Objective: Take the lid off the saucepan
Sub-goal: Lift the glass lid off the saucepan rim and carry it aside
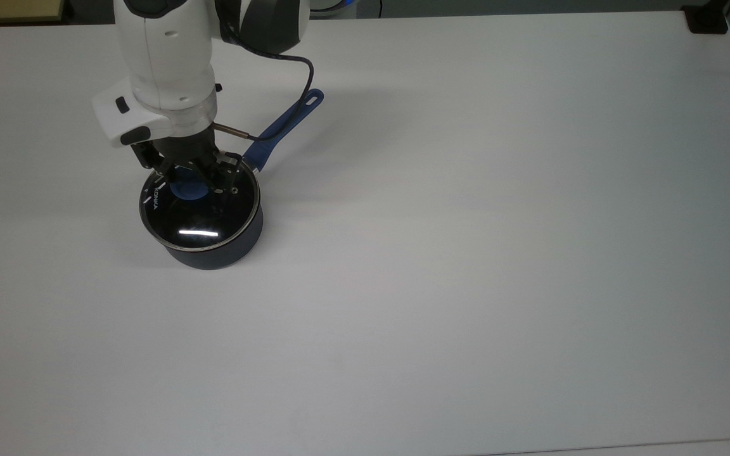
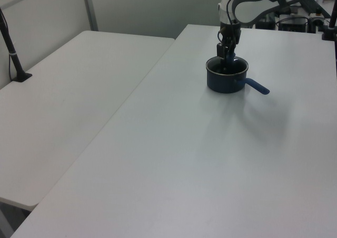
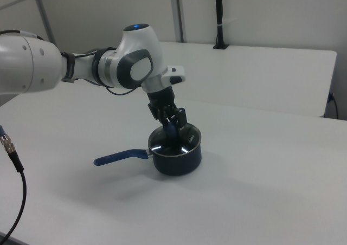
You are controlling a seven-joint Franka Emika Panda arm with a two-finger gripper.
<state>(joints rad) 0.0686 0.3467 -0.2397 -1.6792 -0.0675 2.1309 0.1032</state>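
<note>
Top view: saucepan [image 1: 213,244] sits on white table [image 1: 466,253] near the top view's left, lid [image 1: 199,215] on it, glass showing a light glare. Long blue handle [image 1: 286,126] points up and toward the top view's right, slot at its end. Gripper [image 1: 191,183] is down over the lid's blue knob [image 1: 186,189], fingers [image 1: 222,177] on either side of it; cannot tell if they pinch it or just straddle it. Black cable [image 1: 301,82] loops by the wrist. Right view: gripper [image 3: 171,127] above the pan [image 3: 176,158], handle [image 3: 119,156] toward the right view's left. Left view: pan [image 2: 225,80] at the table's far end, second table [image 2: 63,106] beside it.
</note>
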